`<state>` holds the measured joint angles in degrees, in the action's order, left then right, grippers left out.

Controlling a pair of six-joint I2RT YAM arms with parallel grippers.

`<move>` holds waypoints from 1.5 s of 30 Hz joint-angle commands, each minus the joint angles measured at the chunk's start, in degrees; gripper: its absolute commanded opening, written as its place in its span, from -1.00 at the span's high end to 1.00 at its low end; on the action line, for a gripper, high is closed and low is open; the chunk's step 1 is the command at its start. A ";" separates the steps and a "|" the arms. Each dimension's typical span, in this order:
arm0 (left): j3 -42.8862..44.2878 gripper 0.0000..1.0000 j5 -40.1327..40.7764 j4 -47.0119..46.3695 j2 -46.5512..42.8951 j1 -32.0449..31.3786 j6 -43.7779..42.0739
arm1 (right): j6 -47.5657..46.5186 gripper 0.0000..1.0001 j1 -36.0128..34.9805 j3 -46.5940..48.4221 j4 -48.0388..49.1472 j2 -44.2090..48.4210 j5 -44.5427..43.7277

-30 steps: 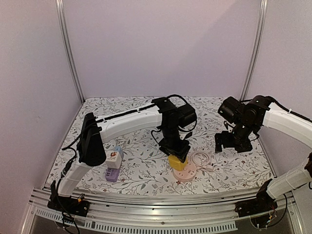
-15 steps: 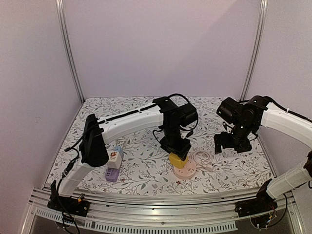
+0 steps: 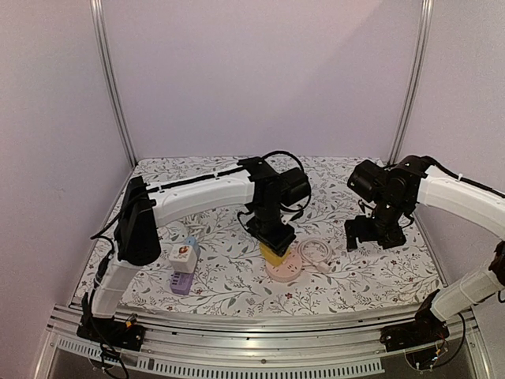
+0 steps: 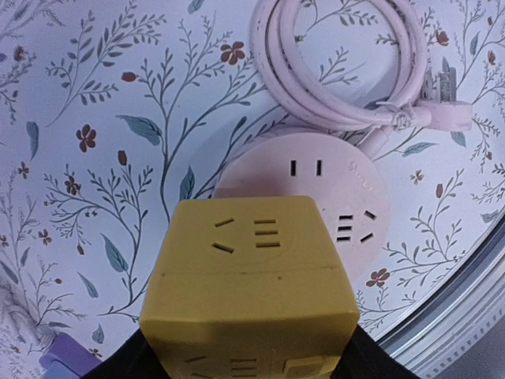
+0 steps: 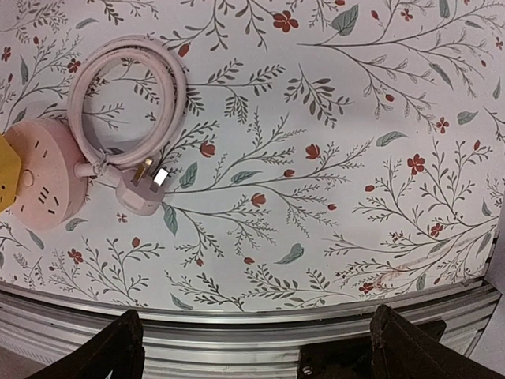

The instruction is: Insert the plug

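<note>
The left gripper is clamped on the yellow cube adapter and holds it over the left edge of the round pink power strip on the floral tablecloth. Whether the two touch I cannot tell. The strip's pink cord lies coiled just beside it. Off to the right, the right gripper hangs above the cloth, its fingers wide apart.
</note>
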<state>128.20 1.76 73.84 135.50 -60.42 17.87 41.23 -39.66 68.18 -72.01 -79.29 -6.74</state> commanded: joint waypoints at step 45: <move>-8.16 1.00 -2.62 12.06 5.58 7.31 -5.64 | -5.16 -0.98 0.34 14.70 3.42 -18.65 4.65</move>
<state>125.58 -2.74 77.43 135.63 -53.80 11.07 36.69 -39.66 82.17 -71.07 -97.47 -2.04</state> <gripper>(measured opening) 0.631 0.989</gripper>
